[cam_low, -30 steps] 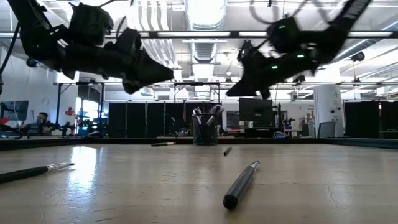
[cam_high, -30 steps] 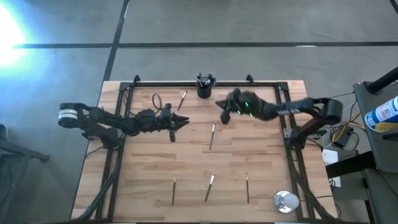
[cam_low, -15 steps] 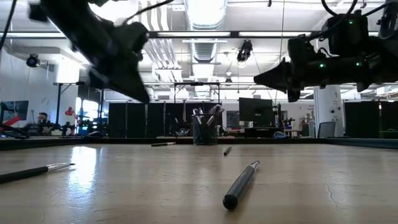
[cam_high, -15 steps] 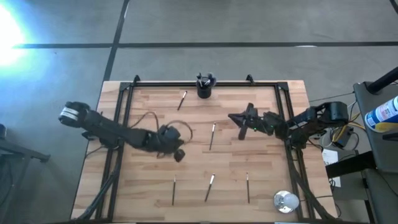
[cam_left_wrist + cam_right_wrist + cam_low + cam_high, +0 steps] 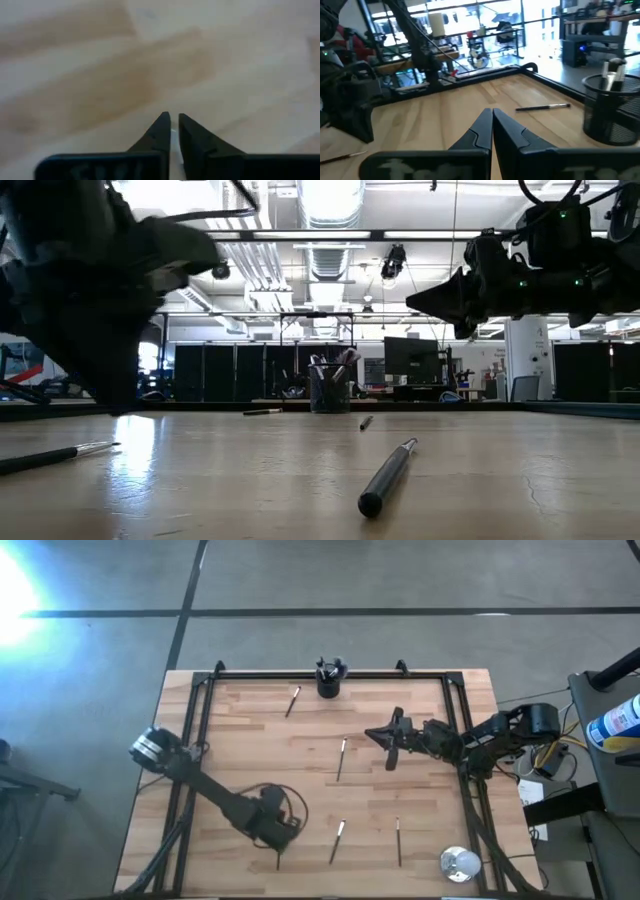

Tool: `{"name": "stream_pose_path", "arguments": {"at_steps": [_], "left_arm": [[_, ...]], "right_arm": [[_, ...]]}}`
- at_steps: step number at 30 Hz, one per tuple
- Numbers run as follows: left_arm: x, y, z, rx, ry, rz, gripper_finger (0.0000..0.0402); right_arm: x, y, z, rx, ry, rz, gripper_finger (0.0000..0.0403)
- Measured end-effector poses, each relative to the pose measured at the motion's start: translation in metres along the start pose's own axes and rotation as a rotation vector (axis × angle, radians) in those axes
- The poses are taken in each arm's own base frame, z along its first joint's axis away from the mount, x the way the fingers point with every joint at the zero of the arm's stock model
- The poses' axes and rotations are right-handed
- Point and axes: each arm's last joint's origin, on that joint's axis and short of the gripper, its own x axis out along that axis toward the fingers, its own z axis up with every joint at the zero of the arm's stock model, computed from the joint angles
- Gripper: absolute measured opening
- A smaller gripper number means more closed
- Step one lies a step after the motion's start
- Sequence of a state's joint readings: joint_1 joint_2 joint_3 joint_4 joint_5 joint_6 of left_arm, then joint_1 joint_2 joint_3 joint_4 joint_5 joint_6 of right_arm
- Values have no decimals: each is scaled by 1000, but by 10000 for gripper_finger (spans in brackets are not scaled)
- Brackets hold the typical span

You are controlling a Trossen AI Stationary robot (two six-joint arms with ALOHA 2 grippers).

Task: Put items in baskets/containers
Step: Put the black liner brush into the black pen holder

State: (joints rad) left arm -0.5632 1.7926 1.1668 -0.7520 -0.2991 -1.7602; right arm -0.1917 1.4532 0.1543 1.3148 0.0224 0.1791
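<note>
My left arm has swung from mid-worktop down to the near-left brush (image 5: 279,852), and my left fingers (image 5: 170,131) sit low over it, nearly together with something pale in the slit; I can't tell if it's gripped. My right fingers (image 5: 492,127) hang pressed together, empty. The black cup (image 5: 328,682) at the far edge holds several brushes; 5 lie loose on the worktop (image 5: 240,740).

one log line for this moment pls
left gripper: low over near-left brush, nearly shut | right gripper: shut, waiting mid-right | cup: far edge
</note>
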Motion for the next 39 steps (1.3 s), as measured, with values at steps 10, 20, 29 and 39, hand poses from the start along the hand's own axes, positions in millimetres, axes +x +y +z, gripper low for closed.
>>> {"name": "stream_pose_path", "arguments": {"at_steps": [10,20,29,39], "left_arm": [[7,-31,-9,-131,57,60,124],[13,-30,-13,-274,77,110,139],[21,-23,-14,-272,52,133,118],[33,-19,-16,-170,46,176,19]], "right_arm": [[-7,0,-7,-7,39,40,8],[-15,0,-14,-5,80,75,8],[-19,-1,-18,-16,100,87,8],[-20,-1,-17,-44,90,88,8]]}}
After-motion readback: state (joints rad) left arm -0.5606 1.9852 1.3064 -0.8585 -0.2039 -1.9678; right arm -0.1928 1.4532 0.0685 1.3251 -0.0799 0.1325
